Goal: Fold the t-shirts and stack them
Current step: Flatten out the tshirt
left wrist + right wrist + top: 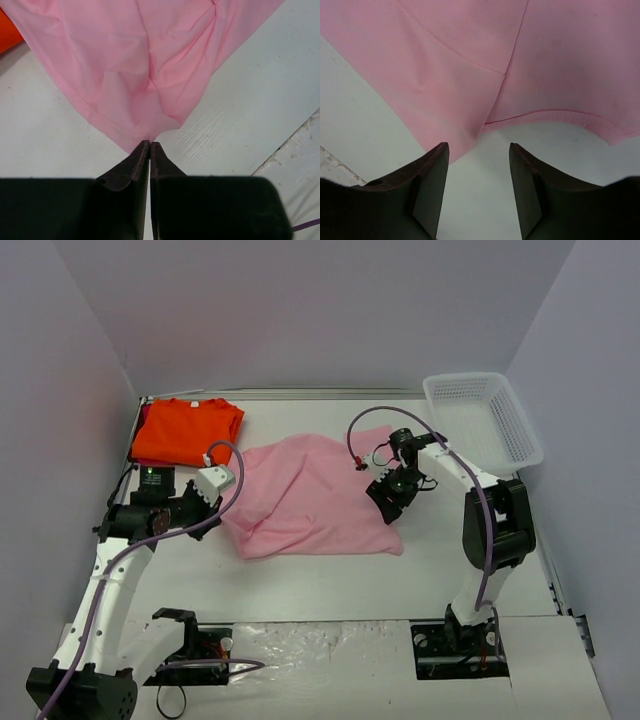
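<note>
The light pink t-shirt [310, 495] lies rumpled in the middle of the table. At its left corner my left gripper [224, 506] is shut on the cloth. The left wrist view shows the jaws pressed together [150, 143] with the pink corner [140, 60] pinched at their tips. My right gripper [386, 502] hovers over the shirt's right edge. In the right wrist view its jaws stand apart [479, 147] with bare table between them, and the pink hem [470, 50] lies just beyond the tips. The bright orange t-shirt [185, 432] lies folded at the back left.
A white mesh basket [480, 415] sits at the back right corner. White walls close in the table on three sides. A sliver of the orange shirt [7, 32] shows at the left wrist view's upper left.
</note>
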